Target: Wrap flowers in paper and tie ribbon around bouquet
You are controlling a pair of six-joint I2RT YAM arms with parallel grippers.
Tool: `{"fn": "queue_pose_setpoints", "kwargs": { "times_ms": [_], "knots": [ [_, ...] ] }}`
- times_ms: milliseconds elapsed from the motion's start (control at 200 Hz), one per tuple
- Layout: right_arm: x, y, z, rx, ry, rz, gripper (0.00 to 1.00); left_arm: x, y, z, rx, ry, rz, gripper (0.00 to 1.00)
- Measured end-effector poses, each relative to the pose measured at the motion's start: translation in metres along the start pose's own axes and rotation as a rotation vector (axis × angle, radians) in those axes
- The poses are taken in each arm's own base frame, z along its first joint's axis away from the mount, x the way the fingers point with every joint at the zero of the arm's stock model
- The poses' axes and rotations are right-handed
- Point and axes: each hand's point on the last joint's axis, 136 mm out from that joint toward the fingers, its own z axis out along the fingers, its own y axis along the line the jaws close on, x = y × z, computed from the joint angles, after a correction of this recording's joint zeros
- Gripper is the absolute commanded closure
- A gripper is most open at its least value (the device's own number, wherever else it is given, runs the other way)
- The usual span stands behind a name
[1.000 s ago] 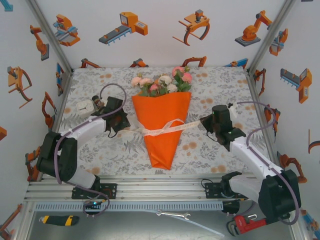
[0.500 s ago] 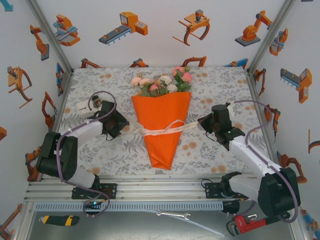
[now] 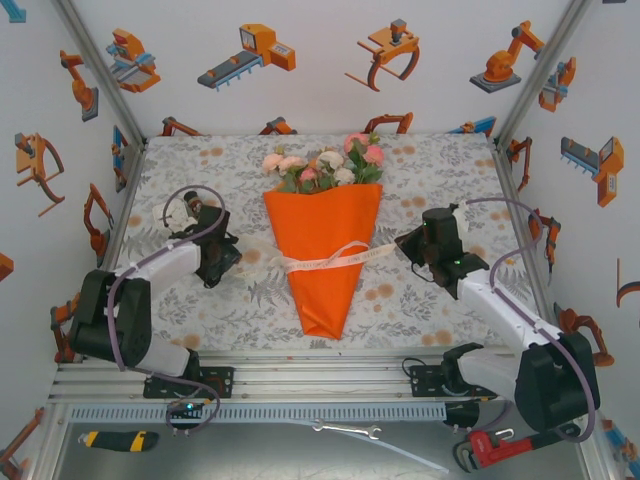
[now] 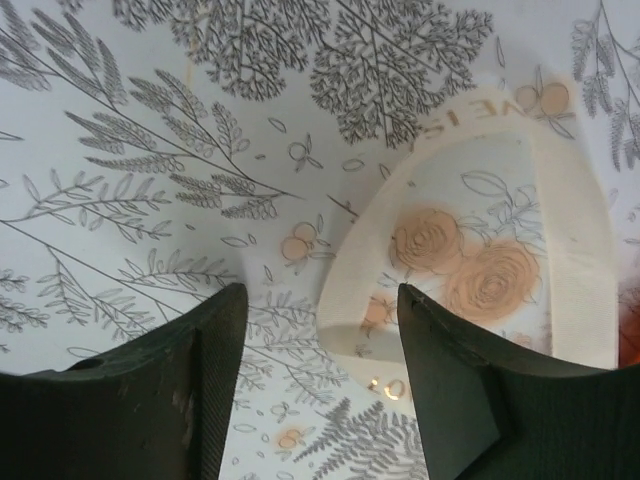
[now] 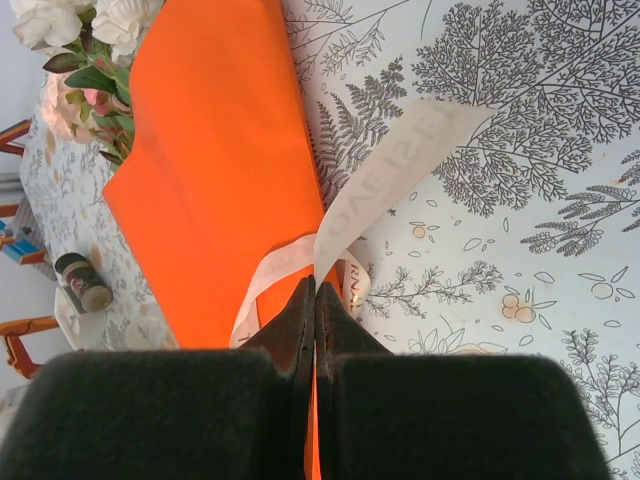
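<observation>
Pulling back toward the left of the overhead frame, the left gripper (image 3: 225,262) is now sitting clear of the bouquet (image 3: 320,225) it was crowding a second ago, and its jaws are standing wider. I am watching them hang released over the tablecloth (image 4: 150,150), holding nothing. The ribbon (image 4: 570,240) is curling in a slack loop at the right of the left wrist frame, just beyond the right-hand finger (image 4: 450,400). From overhead the bouquet is lying at centre, roses toward the top and narrow tip toward the bottom, with the ribbon crossing its waist from left to right. The left arm is nearer that loop. The right gripper (image 5: 315,290) is staying clenched at the ribbon's other side, apparently pinching it at the fingertips.
</observation>
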Motion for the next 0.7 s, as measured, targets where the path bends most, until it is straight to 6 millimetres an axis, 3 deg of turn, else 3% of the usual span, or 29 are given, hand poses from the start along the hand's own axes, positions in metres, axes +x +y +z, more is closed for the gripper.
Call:
{"fn": "queue_pose_setpoints", "kwargs": {
  "times_ms": [245,365,461,701],
  "knots": [
    [0.0,-0.001,0.0,0.002,0.001,-0.014,1.0,0.004,-0.018,0.01,0.053,0.039,-0.009,1.0],
    [-0.004,-0.002,0.0,0.008,-0.008,-0.015,1.0,0.001,-0.02,0.01,0.063,0.04,0.001,1.0],
    [-0.023,-0.008,-0.001,0.025,-0.048,-0.004,1.0,-0.011,-0.014,0.008,0.051,0.021,-0.009,1.0],
    [-0.078,-0.033,0.0,0.112,-0.144,-0.008,1.0,-0.084,0.032,-0.018,0.045,-0.127,-0.208,1.0]
  ]
}}
